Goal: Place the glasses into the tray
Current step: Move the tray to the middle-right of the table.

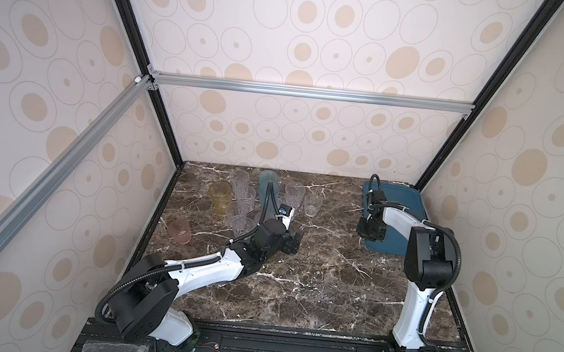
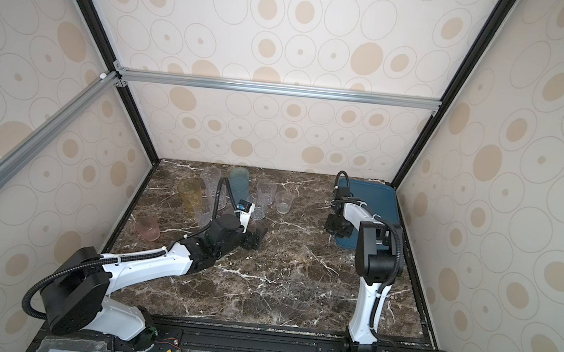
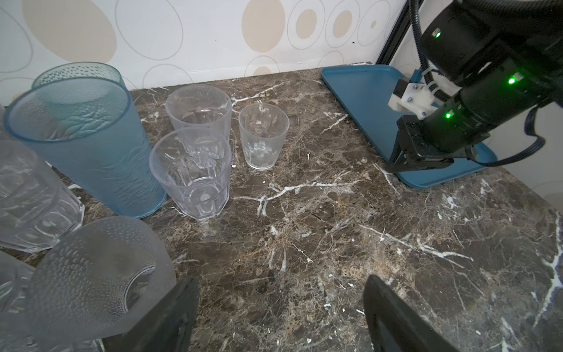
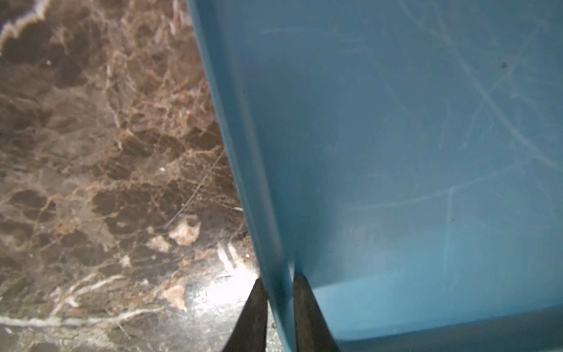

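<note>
"So, what was the biggest thing?"

"The brown stone table [image 1: 315, 287]. It filled the lower middle of both top views, and all the rest sat on it."

"And where was the tray [image 1: 406, 200]?"

"It was flat on the table, right of the middle in a top view, near the back corner. I saw no glass in it."

"Where were the glasses [image 1: 295, 192]?"

"They were bunched up left of the middle, standing on the table, well apart from the tray. A tall blue glass [image 3: 91, 146] stood among the clear ones. A pink glass [image 1: 180, 231] sat alone, further left and lower in the frame."

"What was the right gripper [image 4: 277, 283] doing?"

"Its two fingers were squeezed on the tray's low edge, one on each side. I think the tray was too far from the glasses, so maybe it meant to pull the tray nearer."

"And the left gripper [image 3: 280, 311]?"

"Its fingers were wide apart with nothing between them. It hung well above the table, just beside a frosted glass [image 3: 91, 274]. I guess it was ready to grab one."
</note>
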Controlling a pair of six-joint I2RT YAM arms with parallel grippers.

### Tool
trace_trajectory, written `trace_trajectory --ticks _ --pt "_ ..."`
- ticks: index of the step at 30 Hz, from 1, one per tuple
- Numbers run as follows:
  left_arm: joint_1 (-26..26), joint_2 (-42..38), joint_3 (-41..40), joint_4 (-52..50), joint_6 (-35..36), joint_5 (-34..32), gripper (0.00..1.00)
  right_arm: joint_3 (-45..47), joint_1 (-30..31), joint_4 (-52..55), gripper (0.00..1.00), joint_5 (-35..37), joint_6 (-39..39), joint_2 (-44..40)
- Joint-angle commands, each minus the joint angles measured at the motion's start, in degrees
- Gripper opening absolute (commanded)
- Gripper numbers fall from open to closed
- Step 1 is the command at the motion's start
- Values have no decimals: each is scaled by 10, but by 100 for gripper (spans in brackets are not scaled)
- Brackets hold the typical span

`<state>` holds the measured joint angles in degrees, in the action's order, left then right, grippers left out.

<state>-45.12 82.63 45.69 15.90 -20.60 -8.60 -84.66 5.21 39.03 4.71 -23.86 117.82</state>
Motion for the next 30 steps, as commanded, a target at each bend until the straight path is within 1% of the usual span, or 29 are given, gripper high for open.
trace_trajectory --ticks 1,6,14,19,20,24,30 --pt "-7 1 14 17 7 4 85 5 5 20 13 3 -1 16" --pt "-7 0 13 15 12 -3 85 36 16 18 5 -14 -3 -2" --pt "-7 -8 8 12 22 -30 86 110 63 25 2 -11 -7 -63" --pt "-7 -15 -1 12 20 -49 86 164 105 34 1 -27 -27 -117" --pt "-7 -16 -3 9 17 -60 86 175 134 36 1 -27 -34 -127" --pt "-6 -29 -8 -14 -4 -116 84 209 204 48 1 -36 -57 -155" --pt "-4 -58 -23 -13 4 -157 84 240 300 70 1 -41 -105 -189"
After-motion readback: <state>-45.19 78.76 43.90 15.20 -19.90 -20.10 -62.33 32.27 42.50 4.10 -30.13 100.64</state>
